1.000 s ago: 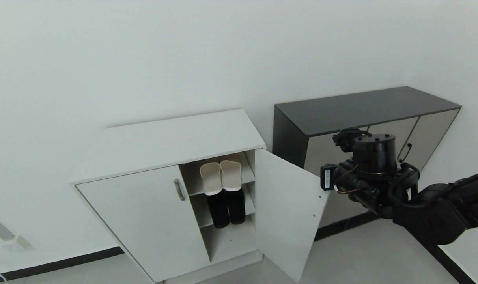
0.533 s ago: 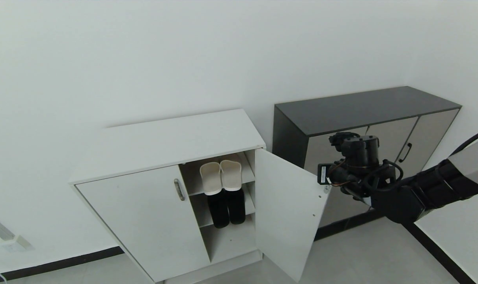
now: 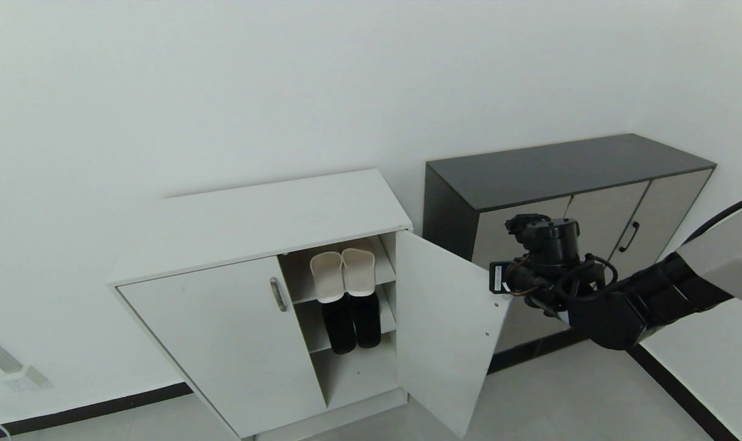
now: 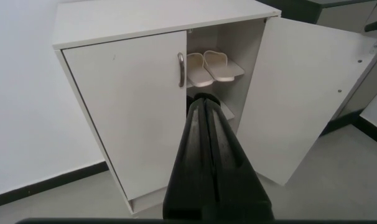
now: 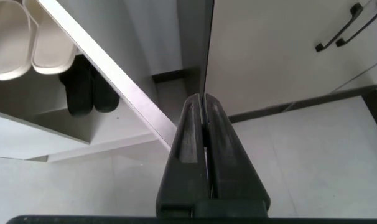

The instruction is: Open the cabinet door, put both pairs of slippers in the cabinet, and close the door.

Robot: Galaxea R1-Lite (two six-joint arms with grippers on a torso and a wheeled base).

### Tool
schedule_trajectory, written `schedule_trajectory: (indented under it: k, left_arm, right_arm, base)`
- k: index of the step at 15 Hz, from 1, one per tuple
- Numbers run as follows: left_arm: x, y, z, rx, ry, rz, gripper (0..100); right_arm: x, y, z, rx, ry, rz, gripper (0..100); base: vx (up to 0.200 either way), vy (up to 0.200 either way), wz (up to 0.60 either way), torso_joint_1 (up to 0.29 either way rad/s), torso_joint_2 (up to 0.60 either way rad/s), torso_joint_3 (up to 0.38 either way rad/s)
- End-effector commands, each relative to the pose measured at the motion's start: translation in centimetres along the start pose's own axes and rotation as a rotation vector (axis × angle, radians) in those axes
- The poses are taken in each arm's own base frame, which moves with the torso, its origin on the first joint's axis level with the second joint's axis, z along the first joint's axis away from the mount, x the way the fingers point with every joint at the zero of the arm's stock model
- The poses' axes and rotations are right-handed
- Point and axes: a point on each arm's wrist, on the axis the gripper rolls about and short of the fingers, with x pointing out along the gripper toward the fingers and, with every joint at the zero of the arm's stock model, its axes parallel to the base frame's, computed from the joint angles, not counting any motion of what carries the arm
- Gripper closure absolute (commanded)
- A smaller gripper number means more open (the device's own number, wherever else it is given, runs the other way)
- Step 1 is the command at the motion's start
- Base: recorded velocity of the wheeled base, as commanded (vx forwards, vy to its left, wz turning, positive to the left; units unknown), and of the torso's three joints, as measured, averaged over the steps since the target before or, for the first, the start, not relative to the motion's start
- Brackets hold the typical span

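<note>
Since the earlier frames, the right arm has moved leftward, bringing the right gripper close to the free edge of the open door. The door stands at the same angle as before. The jaws of this gripper are pressed together with nothing between them. They lie just beside the upper outer corner of the door, and contact cannot be confirmed. The white cabinet stands against the wall with its left door closed and the right one swung outward. Inside, the white slippers rest side by side on the upper shelf. The black slippers sit directly below them on the middle shelf, and the bottom shelf is bare. The left gripper hangs in front of the cabinet, well apart from it. It points toward the gap between the two doors, its jaws likewise together and empty. To the right of the white unit stands a dark cabinet with closed doors.
</note>
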Motion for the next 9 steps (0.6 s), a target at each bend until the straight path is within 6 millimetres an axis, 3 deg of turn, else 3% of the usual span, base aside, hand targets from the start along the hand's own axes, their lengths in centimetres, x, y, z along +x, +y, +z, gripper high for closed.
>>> schedule_trajectory:
  k: [1, 9]
  left_arm:
    - [0.0, 0.0, 0.0, 0.0, 0.001, 0.0, 100]
    - [0.0, 0.0, 0.0, 0.0, 0.001, 0.002, 100]
  right_arm:
    - [0.0, 0.1, -0.1, -0.002, 0.002, 0.003, 100]
    - [-1.1, 2.0, -1.2, -0.031, 0.028, 0.051, 100]
  base:
    - [0.0, 0.0, 0.0, 0.0, 0.0, 0.0]
    - [0.0, 0.0, 0.0, 0.0, 0.0, 0.0]
